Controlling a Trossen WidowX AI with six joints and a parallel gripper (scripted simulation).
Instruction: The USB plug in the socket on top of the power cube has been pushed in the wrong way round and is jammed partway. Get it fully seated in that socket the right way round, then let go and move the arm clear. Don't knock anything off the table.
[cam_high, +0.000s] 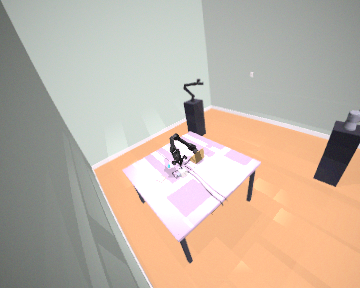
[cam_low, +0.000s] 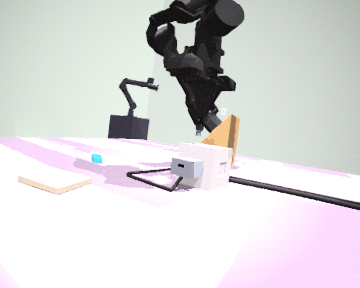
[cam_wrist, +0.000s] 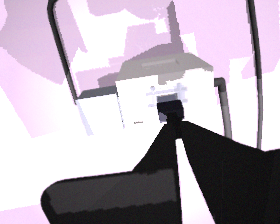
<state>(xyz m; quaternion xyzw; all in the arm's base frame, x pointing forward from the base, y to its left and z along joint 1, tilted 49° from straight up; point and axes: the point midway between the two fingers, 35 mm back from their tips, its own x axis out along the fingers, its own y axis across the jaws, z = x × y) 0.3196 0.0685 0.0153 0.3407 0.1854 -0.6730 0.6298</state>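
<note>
The power cube (cam_low: 215, 167) (cam_wrist: 137, 102) is a white block on the table, with a socket (cam_wrist: 166, 96) in its top. My gripper (cam_low: 199, 127) (cam_wrist: 176, 129) is shut on the USB plug (cam_low: 198, 133) (cam_wrist: 171, 108), a small dark body with a pale metal end pointing down. In the exterior view the plug hangs above the cube's top with a gap between them. In the wrist view it overlaps the near edge of the socket. Which way round the plug faces cannot be told. The fingers hide part of the cube in the wrist view.
A grey block (cam_low: 187, 168) sticks out from the cube's side. Black cable (cam_low: 295, 191) (cam_wrist: 256, 75) runs around and away from the cube. A wooden wedge (cam_low: 227, 137) (cam_high: 198, 156) stands behind. A cyan piece (cam_low: 97, 158) and a flat tan board (cam_low: 55, 182) lie left.
</note>
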